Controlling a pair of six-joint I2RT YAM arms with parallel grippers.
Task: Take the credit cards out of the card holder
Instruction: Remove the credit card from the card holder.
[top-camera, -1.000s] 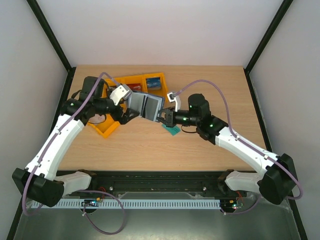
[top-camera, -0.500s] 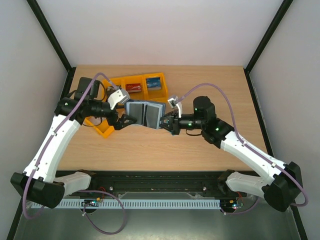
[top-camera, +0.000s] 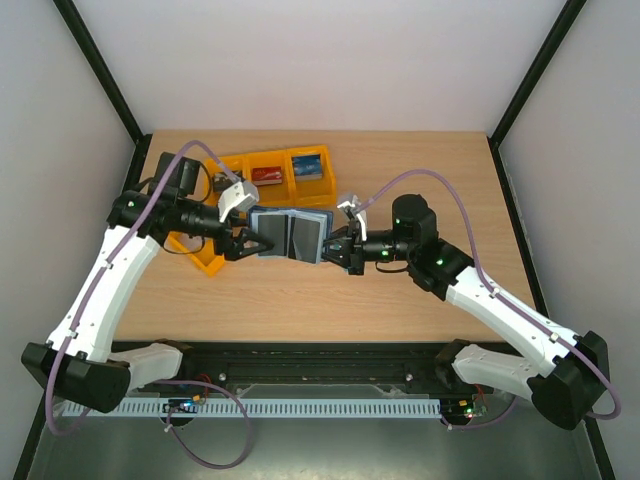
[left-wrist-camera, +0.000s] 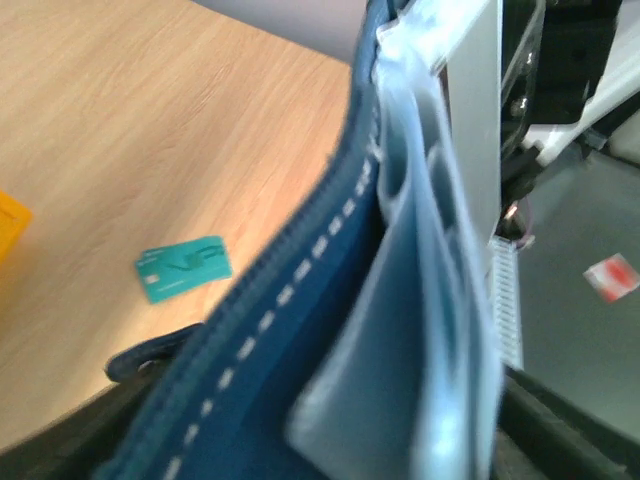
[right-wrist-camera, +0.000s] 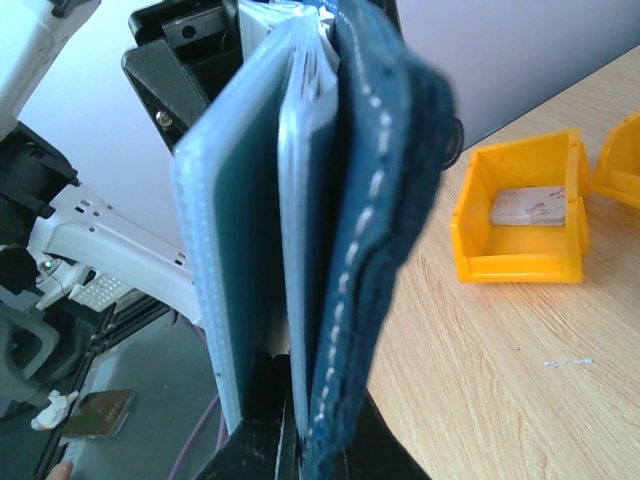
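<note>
Hanging mid-frame above the table (top-camera: 420, 170), the open card holder (top-camera: 290, 233) is clamped at its right edge by the right gripper (top-camera: 335, 247); the left gripper (top-camera: 250, 244) straddles its left edge (grip impossible to tell). Farther, upper left, credit cards (top-camera: 265, 174) lie in orange bins (top-camera: 286, 168).

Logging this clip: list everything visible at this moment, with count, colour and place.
card holder: one, navy outside and pale blue-grey inside, open, held above the table between the two arms
red card: one, in the middle rear bin
blue card: one, in the right rear bin
pale card: one, lying in an orange bin
teal card: one, flat on the table
orange bins: four visible, rear left of the table
table: one, light wood
left end effector: one, black, jaws spread at the holder's left edge
right end effector: one, black, pinching the holder's right edge
</note>
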